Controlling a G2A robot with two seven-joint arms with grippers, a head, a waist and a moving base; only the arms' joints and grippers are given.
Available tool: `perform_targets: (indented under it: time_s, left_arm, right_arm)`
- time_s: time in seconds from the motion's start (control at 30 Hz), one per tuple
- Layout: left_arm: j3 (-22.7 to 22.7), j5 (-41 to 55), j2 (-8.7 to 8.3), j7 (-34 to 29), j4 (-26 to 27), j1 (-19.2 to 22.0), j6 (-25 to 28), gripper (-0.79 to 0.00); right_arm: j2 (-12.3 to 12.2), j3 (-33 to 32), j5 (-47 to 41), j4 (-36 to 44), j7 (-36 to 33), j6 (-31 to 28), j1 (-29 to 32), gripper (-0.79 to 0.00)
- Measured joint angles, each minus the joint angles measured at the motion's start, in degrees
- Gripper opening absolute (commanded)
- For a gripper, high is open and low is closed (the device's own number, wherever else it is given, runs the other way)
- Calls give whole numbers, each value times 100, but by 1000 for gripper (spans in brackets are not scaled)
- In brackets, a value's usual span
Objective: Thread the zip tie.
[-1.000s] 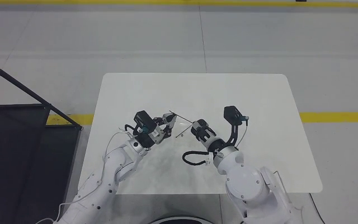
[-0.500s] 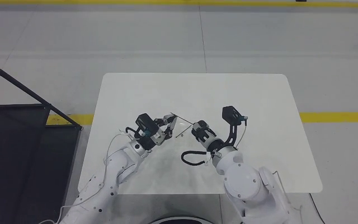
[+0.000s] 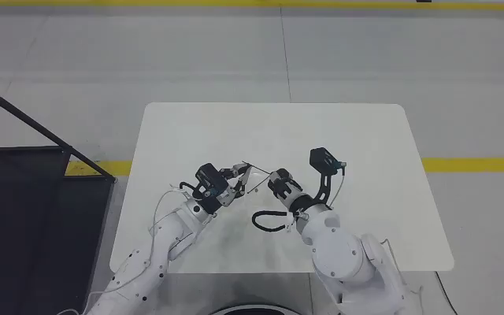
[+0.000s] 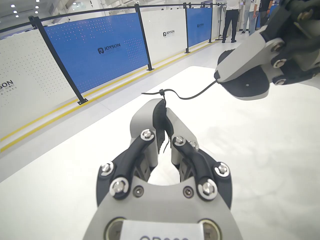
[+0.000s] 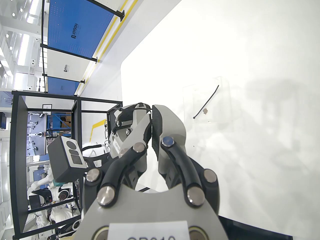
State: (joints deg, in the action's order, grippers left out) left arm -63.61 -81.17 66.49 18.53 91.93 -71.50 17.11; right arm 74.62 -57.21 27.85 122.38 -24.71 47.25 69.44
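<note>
From where I stand, the two arms meet over the middle of the white table with two black zip ties strung between them, held clear of the surface. The left gripper is clenched on the strap just below the small square head. The right gripper is pinched on the strap of another zip tie. A short tip appears to poke out past the head, so I'd judge the tail has just entered the slot. To do this step well, the left arm should hold the head steady. The right arm should feed the strap straight along the slot's line, not at an angle, because the strap sags between the grips and could buckle or slip back out. A third zip tie lies loose on the table nearby.
</note>
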Motion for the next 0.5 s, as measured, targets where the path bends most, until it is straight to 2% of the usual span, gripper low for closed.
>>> perform_targets:
  time_s: [0.03,0.07,0.1,0.33,0.5]
  left_arm:
    - [-10,24,2,0,1,-4,8,-785]
    - [-27,81,5,-1,2,-12,29,-785]
    - [-41,147,8,-1,2,-20,59,-785]
    - [-294,904,-7,-170,76,-78,601,-785]
    - [-397,1069,-25,-313,308,-269,748,-785]
  right_arm:
    - [5,-18,-33,6,10,1,10,-520]
    - [10,-45,-73,18,25,-8,28,-139]
    - [12,-65,-96,28,31,-27,46,0]
    - [-29,-360,-151,331,171,-515,459,0]
    - [-154,-904,-81,805,82,-1235,1220,0]
